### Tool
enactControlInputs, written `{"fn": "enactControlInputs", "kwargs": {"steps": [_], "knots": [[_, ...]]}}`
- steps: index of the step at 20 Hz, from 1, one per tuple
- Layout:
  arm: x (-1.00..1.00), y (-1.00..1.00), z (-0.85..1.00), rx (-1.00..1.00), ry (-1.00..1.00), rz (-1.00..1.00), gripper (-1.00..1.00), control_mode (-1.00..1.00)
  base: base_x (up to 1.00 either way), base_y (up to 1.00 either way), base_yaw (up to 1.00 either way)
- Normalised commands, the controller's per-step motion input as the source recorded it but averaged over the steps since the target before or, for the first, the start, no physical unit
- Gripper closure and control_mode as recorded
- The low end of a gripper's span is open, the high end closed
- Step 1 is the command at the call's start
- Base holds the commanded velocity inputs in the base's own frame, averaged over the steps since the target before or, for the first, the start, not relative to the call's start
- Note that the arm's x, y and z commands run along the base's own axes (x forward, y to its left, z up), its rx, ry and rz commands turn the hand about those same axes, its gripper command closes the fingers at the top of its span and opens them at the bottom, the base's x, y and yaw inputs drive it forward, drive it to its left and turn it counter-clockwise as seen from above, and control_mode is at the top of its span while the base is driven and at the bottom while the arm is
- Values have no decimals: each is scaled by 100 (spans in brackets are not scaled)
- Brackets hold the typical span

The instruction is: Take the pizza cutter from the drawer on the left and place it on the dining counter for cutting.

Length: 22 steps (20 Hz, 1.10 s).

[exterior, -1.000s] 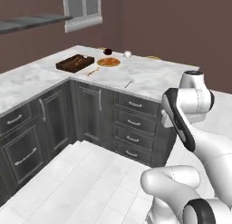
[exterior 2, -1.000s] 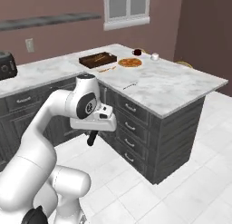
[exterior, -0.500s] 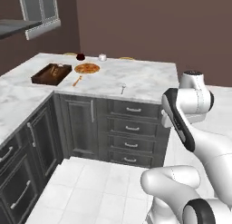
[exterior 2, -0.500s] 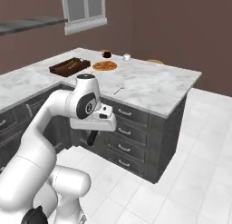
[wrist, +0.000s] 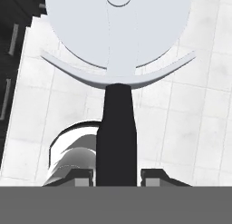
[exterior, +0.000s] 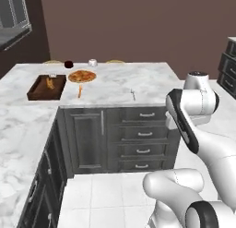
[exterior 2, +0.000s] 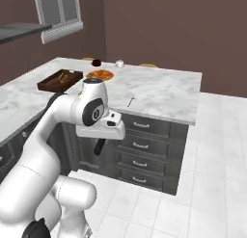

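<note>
White floor tiles lie under the gripper [wrist: 116, 175] in the hand view. It pinches the black handle of the pizza cutter [wrist: 117, 55], and the round silver wheel sticks out ahead. In the right base view the arm is folded close to its body. The gripper [exterior 2: 99, 148] hangs down in front of the dark drawers, below the edge of the marble tabletop [exterior 2: 164, 95].

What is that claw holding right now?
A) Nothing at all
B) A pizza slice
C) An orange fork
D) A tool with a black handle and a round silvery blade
D: in the hand view the claw is shut on the pizza cutter, its black handle between the fingertips and its round silvery blade beyond them.
</note>
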Motion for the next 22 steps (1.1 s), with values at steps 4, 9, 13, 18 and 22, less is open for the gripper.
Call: {"fn": "enactControlInputs", "kwargs": {"steps": [4, 9, 13, 18, 22], "knots": [[0, 0, 0, 0, 0, 0, 100, 100, 51, 91, -30], [0, 0, 0, 0, 0, 0, 100, 100, 61, 44, -19], [0, 0, 0, 0, 0, 0, 100, 100, 74, 2, -16], [0, 0, 0, 0, 0, 0, 100, 100, 86, 1, -16], [0, 0, 0, 0, 0, 0, 100, 100, 57, 26, -13]]}}
